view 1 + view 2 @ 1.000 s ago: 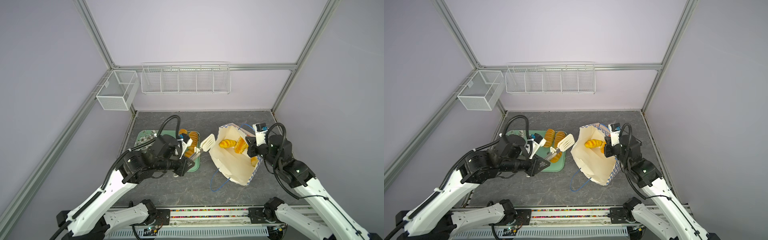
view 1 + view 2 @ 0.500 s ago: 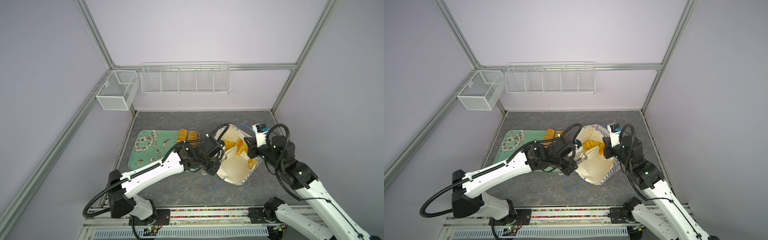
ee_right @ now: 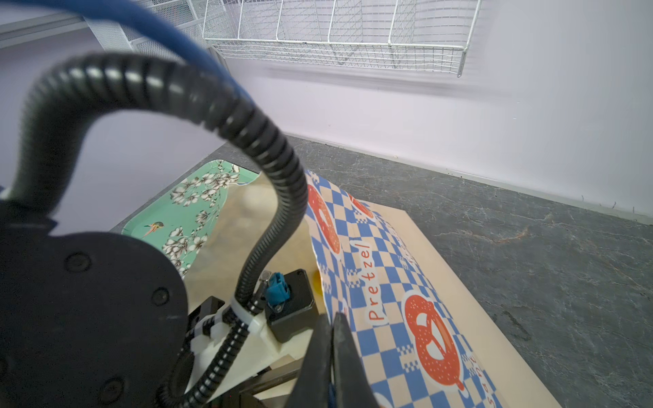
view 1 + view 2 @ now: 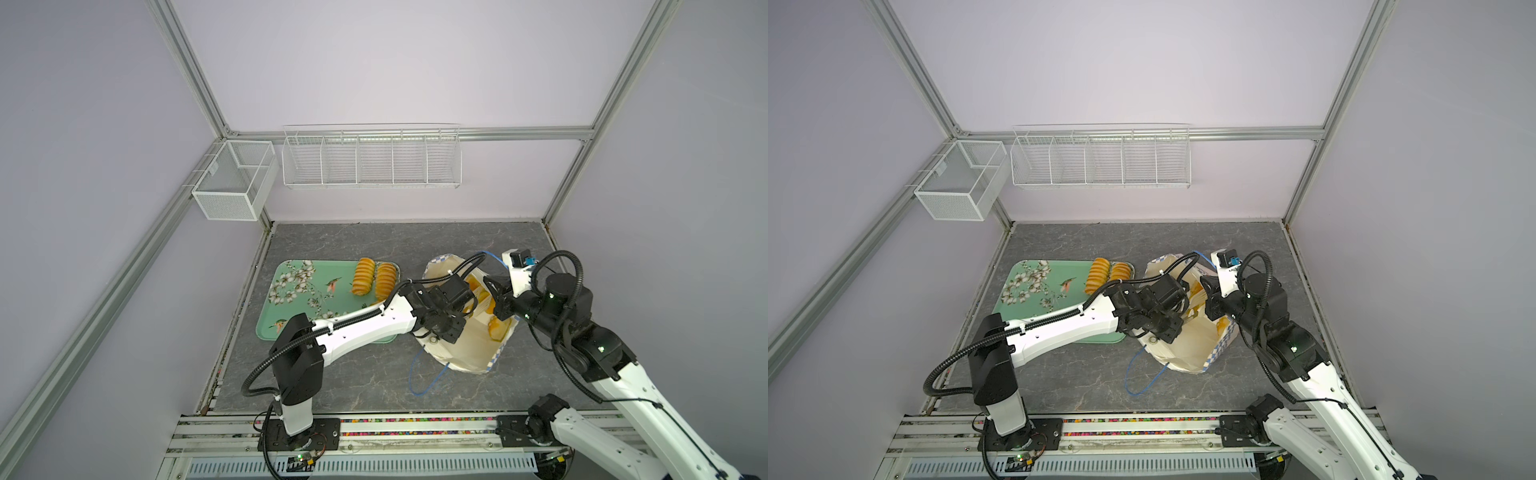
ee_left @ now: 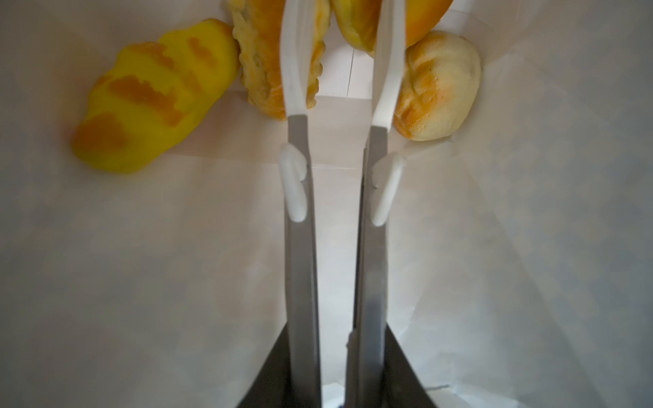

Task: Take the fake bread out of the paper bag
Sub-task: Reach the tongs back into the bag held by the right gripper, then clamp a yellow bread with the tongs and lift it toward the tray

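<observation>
Three loaves out; tongs are inside the bag for the next piece, nothing gripped yet.

The left pincer (image 5: 334, 367) is clamped on a pair of grey metal tongs with white tips (image 5: 300, 247). The tong arms stand a narrow gap apart, and I see no bread caught between them. The tips lie over a flaky golden pastry (image 5: 265, 70) and an orange piece cut off by the frame edge. Close by, deep in the cream paper bag with a blue-and-white checkered band (image 4: 465, 353), are a yellow ribbed loaf (image 5: 155, 102) and a pale round bun (image 5: 438, 88). The right pincer (image 3: 332, 353) is closed tight on the bag's rim, holding the mouth open. Outside, two golden ribbed loaves (image 4: 362, 276) lie side by side, with a third mostly hidden under the left arm, on a green flowered tray (image 4: 299, 299), which sits on the grey marbled counter (image 4: 353, 382) just beside the bag. Judgement: three pieces done, at least four left inside.
</observation>
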